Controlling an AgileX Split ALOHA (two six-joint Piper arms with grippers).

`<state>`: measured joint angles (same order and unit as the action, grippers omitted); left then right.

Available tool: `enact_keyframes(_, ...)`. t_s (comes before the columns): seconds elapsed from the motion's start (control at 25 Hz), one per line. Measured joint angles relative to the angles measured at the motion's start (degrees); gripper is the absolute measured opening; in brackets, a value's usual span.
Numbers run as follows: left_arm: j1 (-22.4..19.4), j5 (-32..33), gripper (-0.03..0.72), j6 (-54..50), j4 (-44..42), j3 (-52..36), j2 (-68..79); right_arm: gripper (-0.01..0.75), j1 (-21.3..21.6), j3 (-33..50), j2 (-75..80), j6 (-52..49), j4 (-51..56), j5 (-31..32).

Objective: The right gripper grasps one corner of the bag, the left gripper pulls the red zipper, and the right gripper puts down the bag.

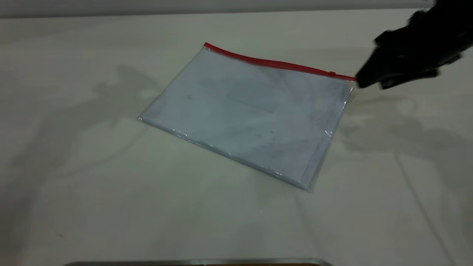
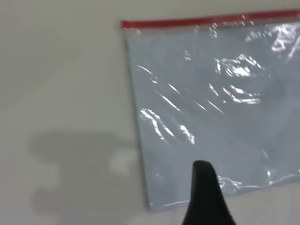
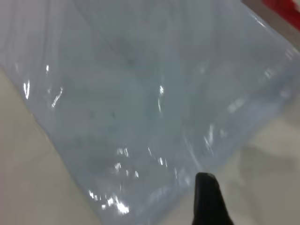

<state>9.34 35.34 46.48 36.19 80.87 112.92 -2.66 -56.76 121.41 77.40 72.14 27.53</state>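
The bag [image 1: 251, 111], a clear pouch with white sheets inside, lies flat and slanted on the pale table [image 1: 92, 184]. Along its far long edge runs the red zipper [image 1: 273, 63], and the small slider [image 1: 332, 73] sits close to the right end. My right gripper [image 1: 371, 85] hovers, blurred, just beyond the bag's far right corner, open and holding nothing. The right wrist view shows the bag [image 3: 140, 93] and a piece of the red zipper [image 3: 286, 9]. My left gripper [image 2: 204, 176] is outside the exterior view. It hangs over the bag [image 2: 211, 117] near the long edge, opposite the red zipper [image 2: 201, 21].
A grey metal edge [image 1: 199, 262] runs along the front of the exterior view. The table's far edge meets a wall [image 1: 221, 5] behind the bag. Bare table surrounds the bag on all sides.
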Motion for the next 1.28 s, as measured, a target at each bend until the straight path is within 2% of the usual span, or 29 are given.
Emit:
enact_keyframes(0.24, 1.0, 0.4, 0.551, 0.2, 0.0, 0.3, 2.6, 0.502, 3.6, -9.9, 9.9, 1.9, 1.2, 6.3)
enact_keyframes(0.44, 1.0, 0.5, 0.551, 0.2, 0.0, 0.4, 2.6, 0.502, 6.8, -14.1, 14.6, 5.5, 1.2, 8.8)
enact_keyframes(1.12, 1.2, 2.4, 0.551, 0.8, 0.0, 0.5, 2.6, 0.501, 7.1, -22.4, 25.0, 16.0, 7.6, 20.2)
enact_keyframes(1.28, 2.3, 3.1, 0.551, 3.6, 0.0, 0.5, 2.6, 0.471, 7.1, -22.4, 26.2, 19.3, 11.2, 23.1)
